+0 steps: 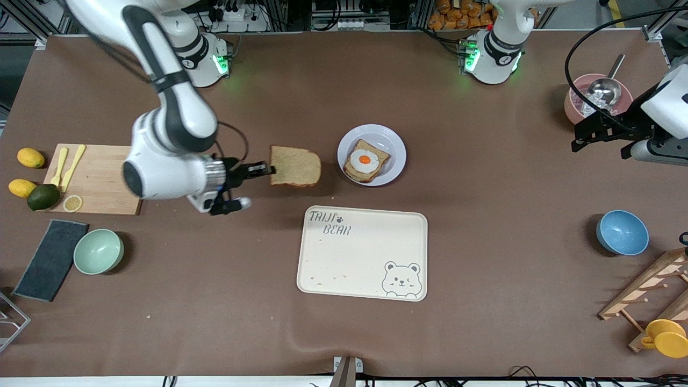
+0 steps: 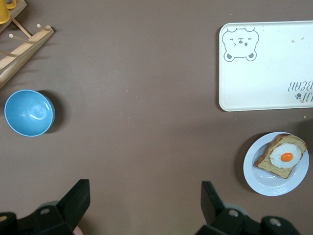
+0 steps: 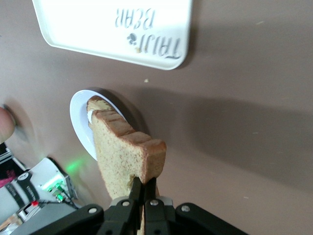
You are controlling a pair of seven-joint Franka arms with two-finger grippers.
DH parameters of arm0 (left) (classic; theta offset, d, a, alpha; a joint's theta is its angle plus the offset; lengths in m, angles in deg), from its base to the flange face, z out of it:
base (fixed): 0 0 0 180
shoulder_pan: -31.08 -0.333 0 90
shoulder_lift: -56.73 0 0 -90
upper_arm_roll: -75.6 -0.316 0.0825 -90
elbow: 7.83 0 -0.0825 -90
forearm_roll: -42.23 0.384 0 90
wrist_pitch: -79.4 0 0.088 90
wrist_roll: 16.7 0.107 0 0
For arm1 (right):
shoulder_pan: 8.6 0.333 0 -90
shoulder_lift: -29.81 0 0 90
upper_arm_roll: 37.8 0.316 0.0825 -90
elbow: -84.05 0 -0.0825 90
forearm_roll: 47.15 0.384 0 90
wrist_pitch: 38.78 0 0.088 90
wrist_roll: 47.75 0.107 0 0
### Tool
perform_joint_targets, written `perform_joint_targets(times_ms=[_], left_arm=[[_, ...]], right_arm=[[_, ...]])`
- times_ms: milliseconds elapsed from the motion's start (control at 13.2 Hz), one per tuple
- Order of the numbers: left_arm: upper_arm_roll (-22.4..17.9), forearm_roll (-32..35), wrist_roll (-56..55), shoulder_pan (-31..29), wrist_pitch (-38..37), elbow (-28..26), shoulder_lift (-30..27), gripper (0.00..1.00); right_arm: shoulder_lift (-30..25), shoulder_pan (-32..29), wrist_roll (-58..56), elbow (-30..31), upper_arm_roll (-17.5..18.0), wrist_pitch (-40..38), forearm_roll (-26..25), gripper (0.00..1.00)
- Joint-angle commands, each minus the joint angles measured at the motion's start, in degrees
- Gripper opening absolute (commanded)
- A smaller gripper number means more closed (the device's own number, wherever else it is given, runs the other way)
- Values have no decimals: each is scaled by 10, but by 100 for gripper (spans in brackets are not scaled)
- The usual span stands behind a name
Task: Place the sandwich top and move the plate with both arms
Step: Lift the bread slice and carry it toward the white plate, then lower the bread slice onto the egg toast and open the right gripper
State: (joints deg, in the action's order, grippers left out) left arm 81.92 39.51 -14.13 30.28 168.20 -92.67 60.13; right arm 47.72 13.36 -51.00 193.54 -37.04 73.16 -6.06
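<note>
There, sandwich top point(image 1: 295, 166) pinched between right gripper point(image 1: 267, 171) fingers point(image 3: 135, 201)

Front view, right edge: left arm point(image 1: 669, 115) cut off | lower right corner: wooden rack point(image 1: 653, 293) cut off | right wrist view: sandwich top point(image 3: 124, 156) hides much of plate point(image 3: 80, 120) | left wrist view, bottom edge: left gripper point(image 2: 145, 203) body cropped.

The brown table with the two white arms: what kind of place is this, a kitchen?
Probably a robot test bench laid out as a pretend kitchen, not a real one. Two white jointed arms are bolted to the brown-covered table, beside a wooden cutting board and a cream bear-printed tray, with aluminium framing and cables along the edge.
</note>
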Motion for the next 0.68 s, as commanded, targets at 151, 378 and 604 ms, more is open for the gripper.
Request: perform_joint_targets(times_ms=[151, 378, 604], left_arm=[[1, -1, -6, -2, 3, 4, 1, 100], [0, -1, -6, -2, 3, 4, 1, 100], [0, -1, -6, -2, 4, 4, 1, 100]], right_arm=[[-38, 87, 20, 89, -9, 117, 47, 0], [-25, 157, 81, 92, -9, 197, 72, 0], [-24, 195, 112, 93, -9, 229, 79, 0]])
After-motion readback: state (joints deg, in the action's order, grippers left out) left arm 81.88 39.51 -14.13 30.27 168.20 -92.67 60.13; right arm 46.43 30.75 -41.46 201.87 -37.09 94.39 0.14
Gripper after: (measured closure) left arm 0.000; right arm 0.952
